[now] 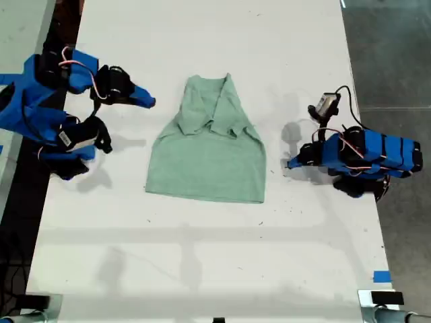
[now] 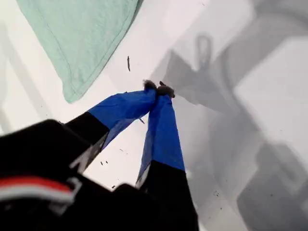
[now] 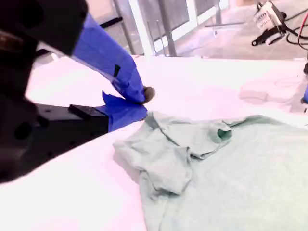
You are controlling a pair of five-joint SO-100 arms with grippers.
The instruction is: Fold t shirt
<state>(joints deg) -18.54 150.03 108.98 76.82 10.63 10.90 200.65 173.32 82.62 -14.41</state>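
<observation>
The pale mint-green t shirt (image 1: 209, 155) lies flat mid-table, its sleeves folded in over the chest and its hem toward the exterior view's bottom. My first gripper (image 1: 289, 163) is on the arm at the exterior view's right, shut on nothing, just off the shirt's side edge. In the first wrist view its shut tips (image 2: 159, 88) rest over bare table beside a hemmed shirt corner (image 2: 82, 33). My second gripper (image 1: 149, 102) is on the arm at the exterior view's left, shut and empty. Its tips (image 3: 144, 94) sit close to the bunched sleeve end of the shirt (image 3: 163, 159), apart from it.
The white table (image 1: 202, 256) spreads wide below the shirt in the exterior view. Dark floor borders its edges at the exterior view's left and right. A blue tape mark (image 1: 381, 276) sits near the table's lower right corner in that view. The first arm's white camera (image 3: 267, 19) shows across the table.
</observation>
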